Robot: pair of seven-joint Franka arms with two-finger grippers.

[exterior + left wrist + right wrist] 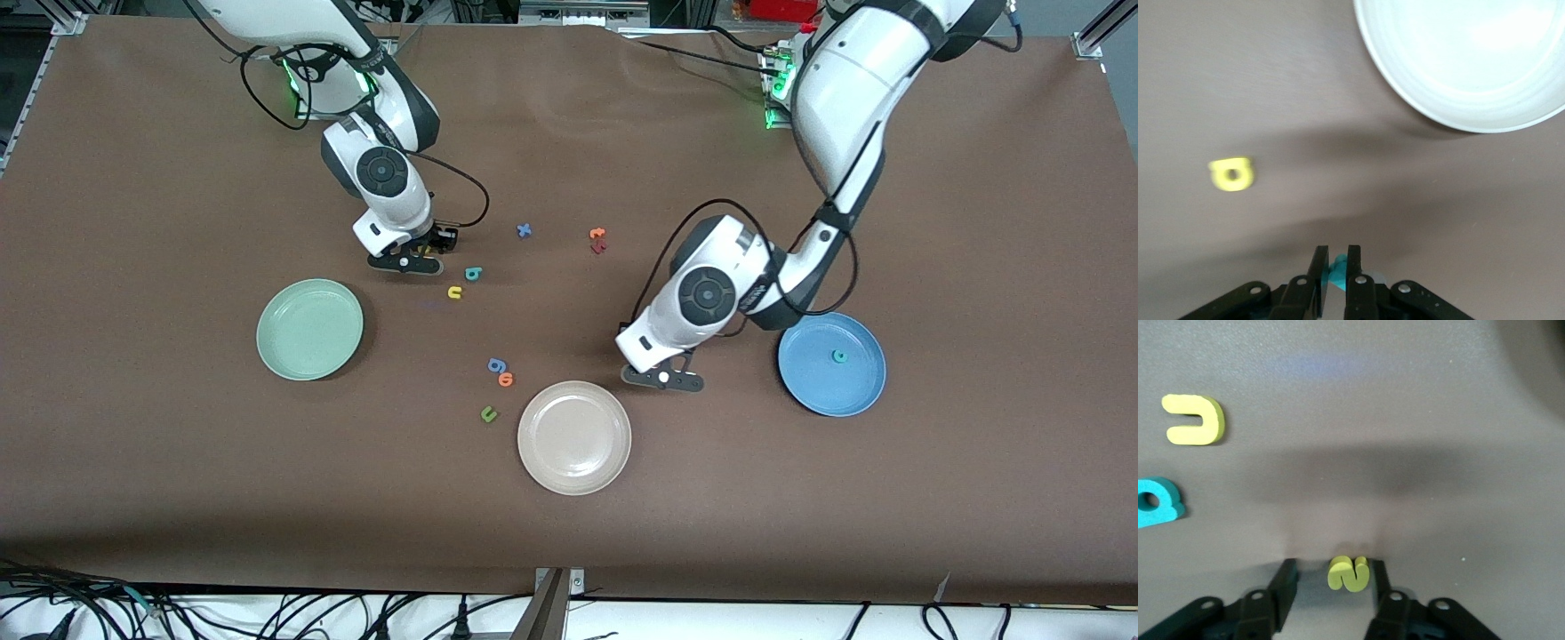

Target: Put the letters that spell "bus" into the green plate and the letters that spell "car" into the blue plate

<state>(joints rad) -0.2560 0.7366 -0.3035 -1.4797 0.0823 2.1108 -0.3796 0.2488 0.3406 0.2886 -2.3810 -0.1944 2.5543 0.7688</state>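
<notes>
1. Round pale mint-green shallow plate (309, 329), rigid. Lies toward the right arm's end of the table and holds no letters. It sits nearer the front camera than the right gripper's fingers.

2. Round bright blue shallow plate (832, 363), rigid. Holds one teal foam letter (837, 356), judged the "c". Beside the left gripper.

3. Round beige-white shallow plate (574, 436). No part in the task. Close by the left gripper's fingers.

4. Right gripper (1331, 587), low over the table. Fingers part-open, one to each side of the tiny yellow foam "s" (1349, 573); contact not plain. Judged feather-light, soft and squashy. Best taken across its width with a gentle squeeze.

5. Left gripper (1335, 267), fingers pinched narrow on a small teal foam letter (1337, 275), likely the "r". Foam gives under the pads, so it may twist or slip.

6. Tiny yellow foam "a" (1232, 174), flat on the table, apart from the left fingers.

7. Teal foam "b" (1157, 502) and yellow foam "u" (1195, 420), flat and loose, off to one side of the right fingers.
</notes>
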